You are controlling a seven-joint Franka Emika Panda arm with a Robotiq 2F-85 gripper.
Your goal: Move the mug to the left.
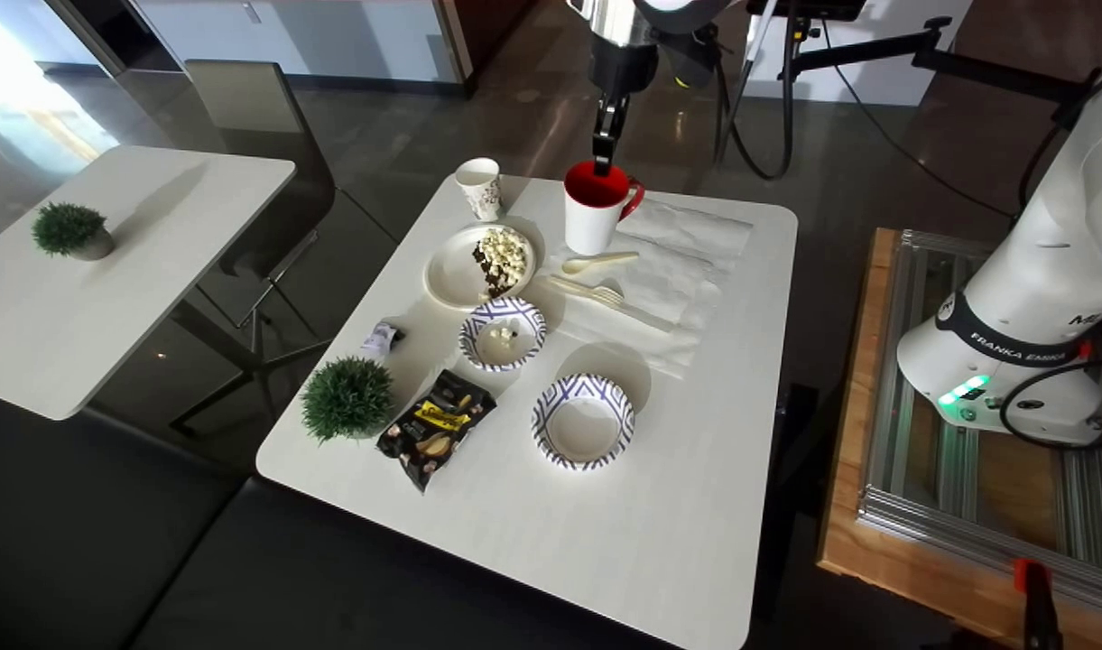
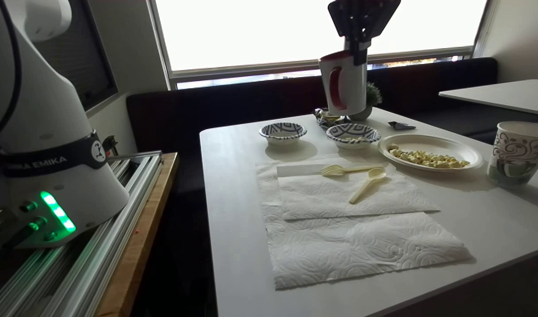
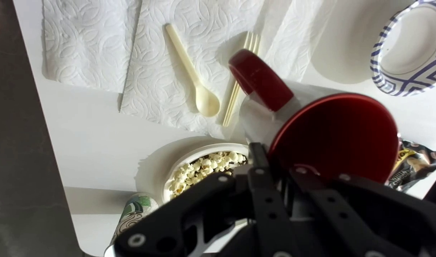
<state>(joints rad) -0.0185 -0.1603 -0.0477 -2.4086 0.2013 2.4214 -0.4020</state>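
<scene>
Your end effector (image 1: 603,159) pinches the mug (image 2: 353,90) aloft by its wall; likely the transfer step: ease left, then lower

In an exterior view, the window (image 2: 260,35) is blowing out to white, backlighting the mug (image 2: 352,88); the bench (image 2: 198,103) is reading near-black. In an exterior view, glare is whitening the upper left corner; a bowl (image 1: 582,433) is casting its shadow up-right across the counter (image 1: 668,533). Wrist view: the spoon (image 3: 207,101) is showing sharp, the pincer (image 3: 280,162) is sitting slightly out of focus.
</scene>
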